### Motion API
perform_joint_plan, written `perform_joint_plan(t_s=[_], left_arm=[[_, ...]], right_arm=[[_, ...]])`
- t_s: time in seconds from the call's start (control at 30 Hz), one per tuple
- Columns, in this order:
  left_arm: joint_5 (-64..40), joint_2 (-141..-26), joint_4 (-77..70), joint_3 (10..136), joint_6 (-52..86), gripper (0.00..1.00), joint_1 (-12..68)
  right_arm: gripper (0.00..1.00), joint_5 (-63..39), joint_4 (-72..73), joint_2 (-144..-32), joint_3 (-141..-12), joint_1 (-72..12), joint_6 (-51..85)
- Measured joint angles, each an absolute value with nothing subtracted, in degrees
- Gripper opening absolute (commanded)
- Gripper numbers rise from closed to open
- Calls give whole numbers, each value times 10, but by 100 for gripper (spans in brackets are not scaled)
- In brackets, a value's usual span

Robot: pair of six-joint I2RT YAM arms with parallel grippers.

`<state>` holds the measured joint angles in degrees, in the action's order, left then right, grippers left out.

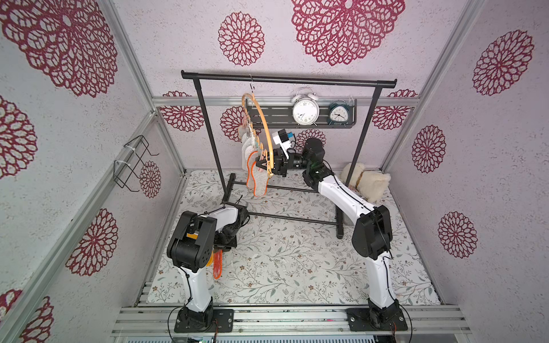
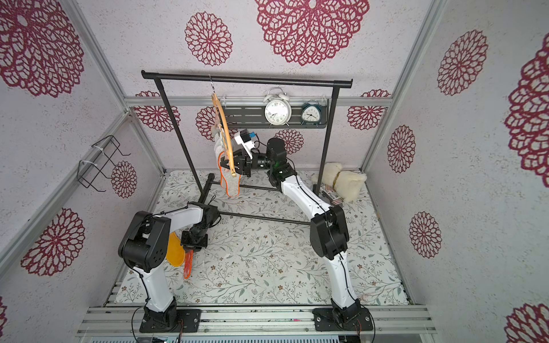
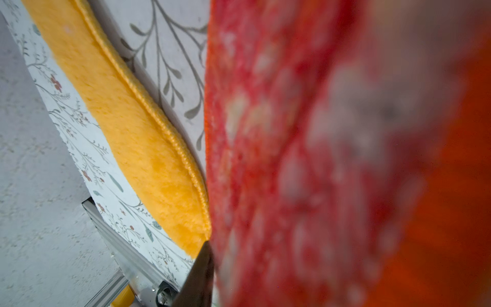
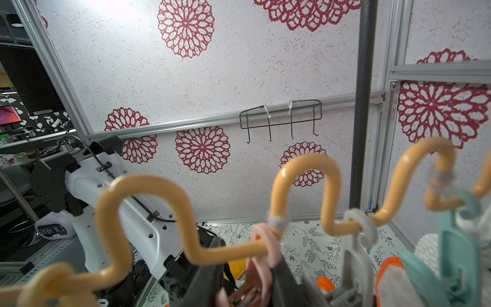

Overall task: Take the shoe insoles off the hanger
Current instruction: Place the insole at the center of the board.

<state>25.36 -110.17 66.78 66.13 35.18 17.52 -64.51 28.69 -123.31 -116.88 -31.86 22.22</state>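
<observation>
The hanger (image 1: 261, 118) dangles from the black rack (image 1: 285, 79) above the centre of both top views, turned almost edge-on to the camera. The pegged insoles (image 1: 257, 178) hang off its wavy lower bar in a tight overlapping row, long axes pointing straight down. The front one, edged in orange, ends above the bench (image 2: 267, 261).

The right claw (image 1: 260, 167) is the higher one by far. It sits at the low end of the hanger, and the pegged insoles lie just to its left in the frame. The right arm rises from its base at lower right, bends at the elbow, and runs its forearm roughly level toward the hanger. In the right wrist view its dark fingers appear pressed on either side of a pink peg (image 4: 259, 255) looped on the wavy bar.

The left arm is folded low at lower left, well away from the hanger, wrist aimed down. A red-speckled insole (image 2: 187, 265) stands on edge directly under the left claw (image 2: 190, 249), beside a yellow insole (image 2: 173, 252) lying flat on the bench. Whether that claw grips the red one or has let go, I cannot tell.
</observation>
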Motion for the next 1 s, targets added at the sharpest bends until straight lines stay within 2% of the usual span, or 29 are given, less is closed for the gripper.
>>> perform_joint_plan(t_s=[0.13,0.2,0.47,0.67,0.77,1.0], left_arm=[[252,-1102,662,654,350,31,171],[253,-1099,663,651,350,40,168],[260,-1085,668,645,350,61,168],[204,-1016,651,640,347,66,185],[159,-950,621,628,345,69,190],[74,-785,547,589,332,69,174]], right_arm=[[0,-645,294,-1233,-1157,-317,226],[0,-642,298,-1233,-1151,-317,227],[0,-641,309,-1233,-1147,-315,232],[0,-634,313,-1225,-1132,-315,232],[1,-631,309,-1219,-1126,-315,229],[3,-623,290,-1213,-1120,-315,210]])
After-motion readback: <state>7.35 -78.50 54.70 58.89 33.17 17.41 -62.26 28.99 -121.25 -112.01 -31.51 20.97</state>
